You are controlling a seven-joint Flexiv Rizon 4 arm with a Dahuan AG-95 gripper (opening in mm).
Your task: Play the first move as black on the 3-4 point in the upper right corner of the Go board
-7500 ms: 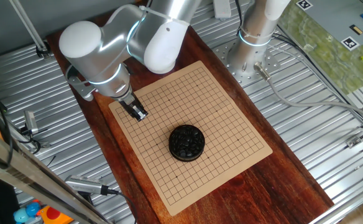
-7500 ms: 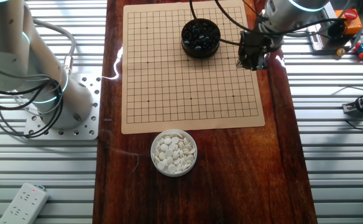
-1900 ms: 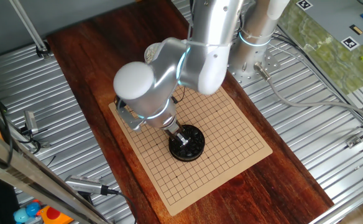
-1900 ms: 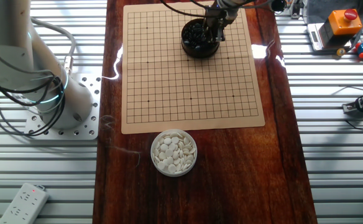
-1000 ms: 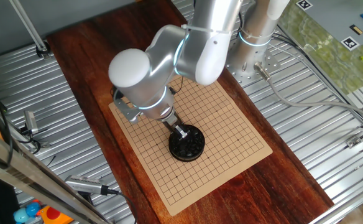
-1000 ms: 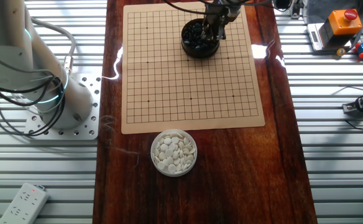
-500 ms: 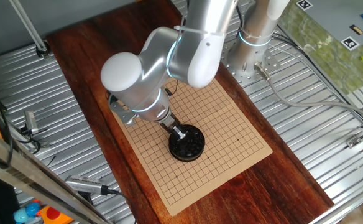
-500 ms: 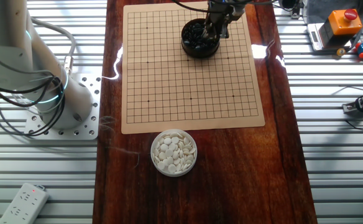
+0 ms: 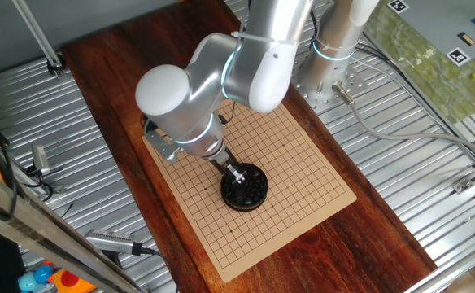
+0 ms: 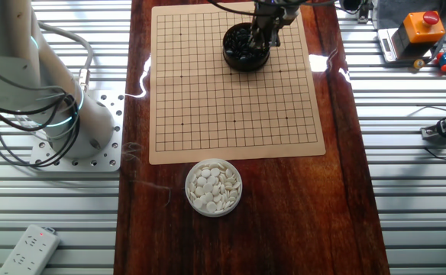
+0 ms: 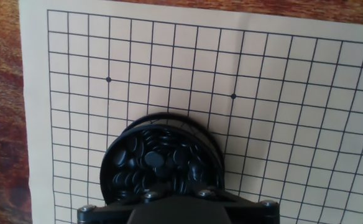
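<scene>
A round black bowl [image 9: 249, 194] full of glossy black stones [image 11: 160, 163] stands on the tan Go board [image 9: 290, 155]. In the other fixed view the bowl [image 10: 240, 50] sits near the board's far edge [image 10: 208, 99]. My gripper [image 9: 237, 174] points down into the bowl near its rim, and in the other fixed view [image 10: 263, 41] its tips are over the bowl's right side. The fingers look close together, but the stones hide whether they hold one. In the hand view only the dark hand body [image 11: 175, 213] shows below the bowl. No stones lie on the board.
A white bowl of white stones [image 10: 214, 187] stands on the wooden table [image 10: 284, 214] beside the board's near edge. A second arm's base [image 10: 82, 134] is bolted at the left. A box with a red button [image 10: 418, 25] and tools lie at the right.
The gripper came from the board's edge to the black bowl. Over the last second its tips stay over the bowl while the arm's elbow shifts slightly.
</scene>
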